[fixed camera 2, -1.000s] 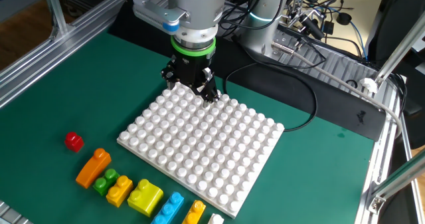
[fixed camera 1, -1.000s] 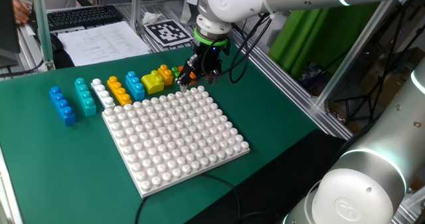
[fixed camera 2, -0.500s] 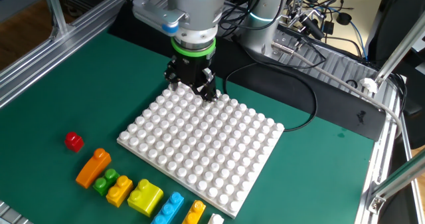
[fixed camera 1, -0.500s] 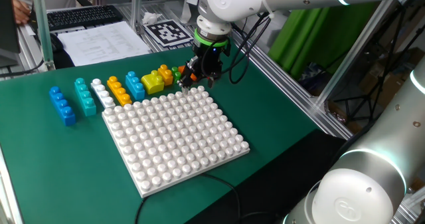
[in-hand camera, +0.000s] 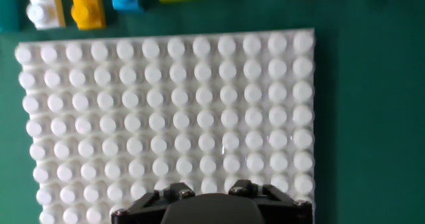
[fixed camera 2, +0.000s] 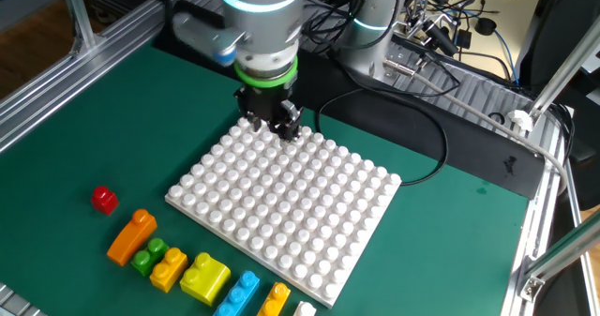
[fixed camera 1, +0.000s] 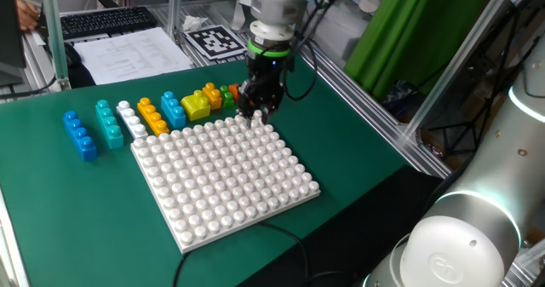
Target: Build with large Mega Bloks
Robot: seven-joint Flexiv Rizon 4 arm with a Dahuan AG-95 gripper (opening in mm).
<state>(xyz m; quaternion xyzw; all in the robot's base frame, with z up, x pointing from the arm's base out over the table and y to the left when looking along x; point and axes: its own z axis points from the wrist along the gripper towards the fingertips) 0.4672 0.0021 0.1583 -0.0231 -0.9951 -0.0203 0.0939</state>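
The large Mega Bloks lie in a row on the green mat beside the white baseplate [fixed camera 1: 223,176]: blue [fixed camera 1: 79,135], teal [fixed camera 1: 108,123], white [fixed camera 1: 130,119], orange [fixed camera 1: 152,117], blue [fixed camera 1: 173,109], yellow [fixed camera 1: 195,106] and smaller ones behind. The other fixed view shows a red one [fixed camera 2: 104,200], an orange one [fixed camera 2: 131,236], a green one [fixed camera 2: 145,257] and a yellow one [fixed camera 2: 205,278]. My gripper [fixed camera 2: 270,128] hangs well above the baseplate's edge row, away from the bricks. Its fingers [in-hand camera: 179,191] stand partly apart with nothing between them.
A black cable [fixed camera 2: 427,128] curves over the mat behind the baseplate. Aluminium frame rails [fixed camera 2: 487,128] border the table. Papers and a keyboard [fixed camera 1: 106,20] lie beyond the mat, next to a marker tag [fixed camera 1: 215,40].
The wrist has turned about its axis and the fingers have drawn closer together. The hand has dropped slightly toward the baseplate's edge. No brick has moved.
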